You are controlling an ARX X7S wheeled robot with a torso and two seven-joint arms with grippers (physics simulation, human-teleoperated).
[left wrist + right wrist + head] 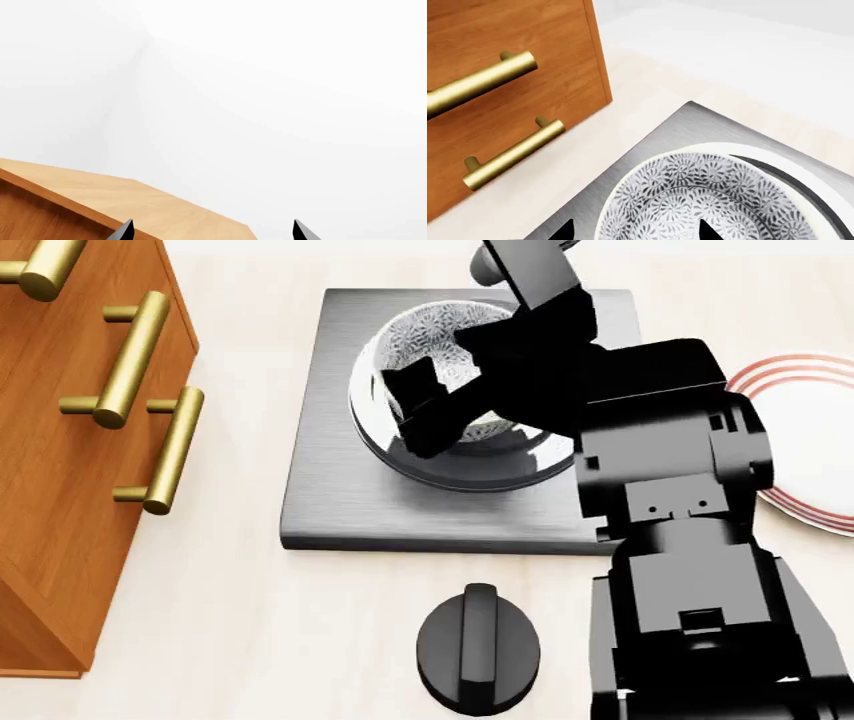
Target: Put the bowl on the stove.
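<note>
Right arm (681, 540) fills the near foreground of the head view, its right pincer (447, 405) reaching over the bowl (441, 335). Right pincer tips are spread apart, straddling the bowl's near rim in the right wrist view; whether they touch it I can't tell. Bowl sits on the stove (334, 490), over the ring burner. Stove lies flat on the bench (240, 640). Black knob (478, 648) just in front of the stove, red-ringed plate (801, 390) to its right, wood cabinet (67, 490) with brass handles to its left. Left pincer (212, 231) tips apart, gripping nothing, over a wooden edge.
</note>
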